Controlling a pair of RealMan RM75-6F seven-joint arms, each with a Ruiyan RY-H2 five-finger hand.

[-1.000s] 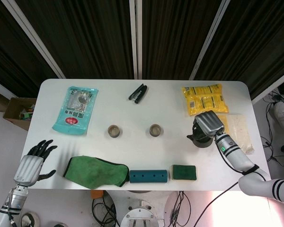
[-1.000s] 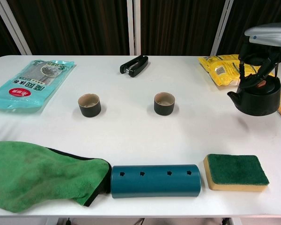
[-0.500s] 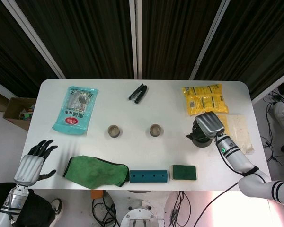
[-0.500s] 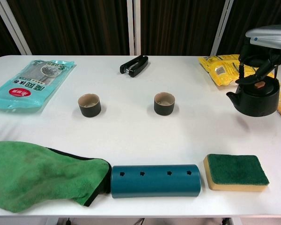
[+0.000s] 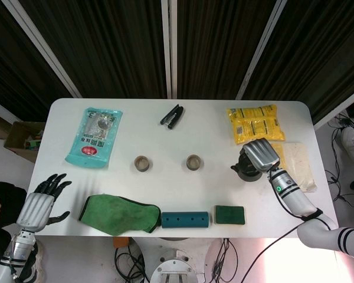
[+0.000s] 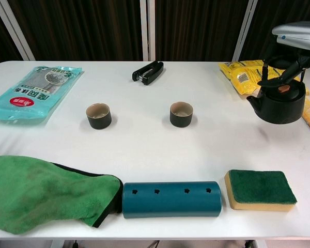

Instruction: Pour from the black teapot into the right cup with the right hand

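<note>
The black teapot (image 6: 278, 103) hangs just above the table at the right, its spout pointing left. My right hand (image 6: 294, 39) grips its handle from above; in the head view the right hand (image 5: 259, 154) covers most of the teapot (image 5: 243, 169). The right cup (image 6: 181, 113), dark with a pale inside, stands upright mid-table, well left of the spout; the head view shows this cup (image 5: 194, 161) too. A matching left cup (image 6: 98, 115) stands further left. My left hand (image 5: 42, 200) hovers off the table's front left corner, holding nothing, fingers spread.
A yellow snack bag (image 6: 245, 75) lies behind the teapot. A green sponge (image 6: 261, 189), teal cylinder (image 6: 171, 199) and green cloth (image 6: 41, 191) line the front edge. A black stapler (image 6: 148, 72) sits at the back, a teal packet (image 6: 33, 92) at far left.
The right hand has raised the teapot slightly off the table and shifted it a little to the left. The left hand has not moved.
</note>
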